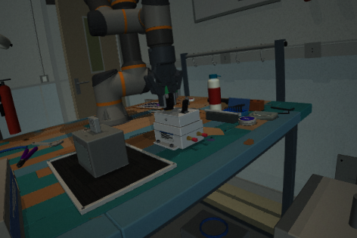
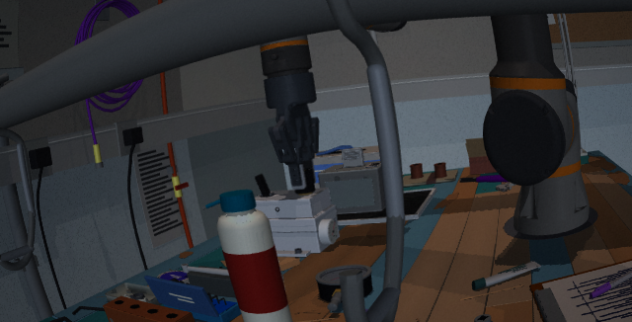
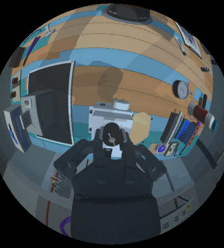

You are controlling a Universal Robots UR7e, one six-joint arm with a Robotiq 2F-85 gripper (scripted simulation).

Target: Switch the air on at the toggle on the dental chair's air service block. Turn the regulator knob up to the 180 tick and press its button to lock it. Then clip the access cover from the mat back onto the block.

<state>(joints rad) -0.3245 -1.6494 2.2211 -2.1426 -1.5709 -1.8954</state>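
Note:
My gripper [image 1: 169, 101] [image 2: 299, 183] [image 3: 111, 140] stands straight down over the white air service block [image 1: 177, 127] [image 2: 296, 218] [image 3: 110, 118], its fingers closed around the dark regulator knob [image 3: 111, 134] on the block's top. A white tick on the knob points up and to the left in the wrist camera. The black toggle lever [image 1: 185, 105] [image 2: 262, 184] sticks up tilted beside the gripper. The grey box-shaped access cover [image 1: 99, 150] [image 2: 350, 188] [image 3: 33, 116] sits on the black mat [image 1: 109, 172] [image 3: 52, 102], apart from the block.
Behind the block stand the arm's base [image 2: 548, 198] and a rail with hooks [image 1: 234, 51]. A red-and-white bottle [image 1: 214, 93] [image 2: 252, 258], a pressure gauge [image 3: 181, 89], a blue case [image 2: 185, 300] and small tools crowd the bench's far end. Pliers [image 1: 24, 156] lie past the mat.

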